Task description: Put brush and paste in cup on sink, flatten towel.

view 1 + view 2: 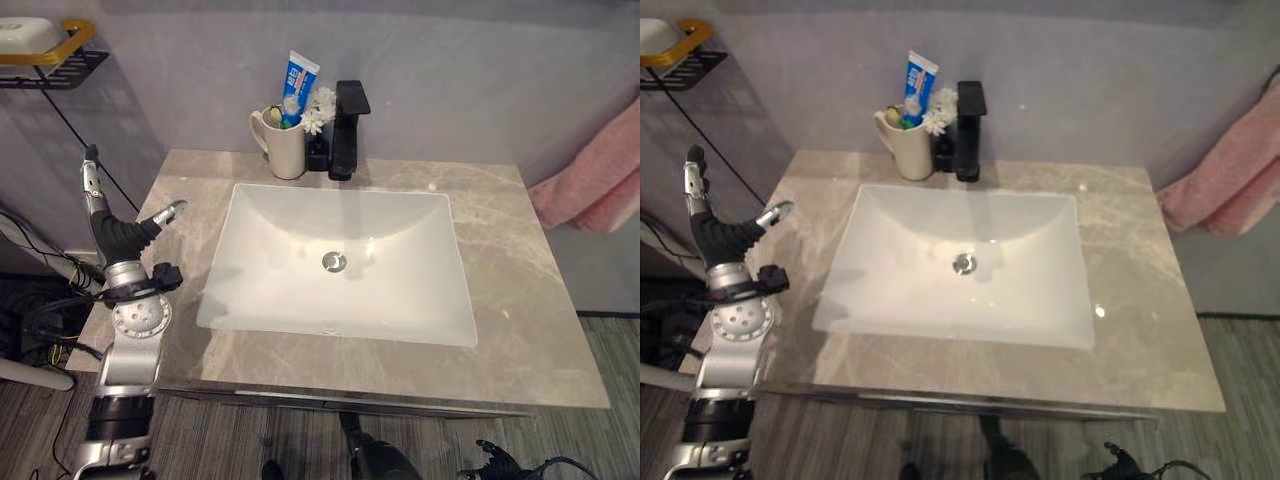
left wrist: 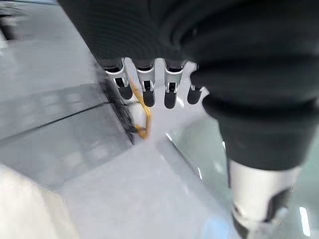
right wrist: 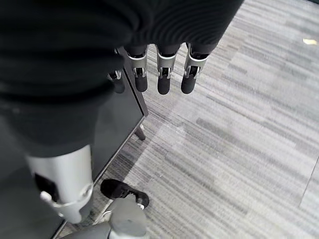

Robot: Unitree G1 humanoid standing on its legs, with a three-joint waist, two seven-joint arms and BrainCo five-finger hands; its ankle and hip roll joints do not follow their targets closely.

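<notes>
Toothpaste (image 1: 297, 83) is already standing upright in the cream cup (image 1: 286, 148), its blue and white tube rising well above the rim, and something small and greenish beside it inside the cup may be the brush, though that is too small to tell. The cup is sitting on the grey marble counter (image 1: 520, 330) at the back, behind the white sink basin (image 1: 340, 265) and just to the left of the black faucet (image 1: 347, 128), with small white flowers (image 1: 318, 112) showing between the cup and the faucet. The pink towel (image 1: 595, 175) is hanging in loose folds at the right edge of the head views, beyond the counter's right side and well apart from the cup. The left hand (image 1: 110, 215) is hovering over the counter's left edge, raised upright, its fingers extended and relaxed with the thumb standing out toward the basin; in the left wrist view its fingers (image 2: 145, 82) are lying straight in a row and holding nothing, pointing toward a black wire shelf (image 1: 55, 70) with a yellow rim that is fixed to the wall at the upper left. The right hand (image 3: 159, 69) is hanging low, down beside the dark cabinet (image 3: 117, 124) below the counter, with its fingers straight and loose over the grey striped floor (image 3: 239, 139) and nothing between them.
</notes>
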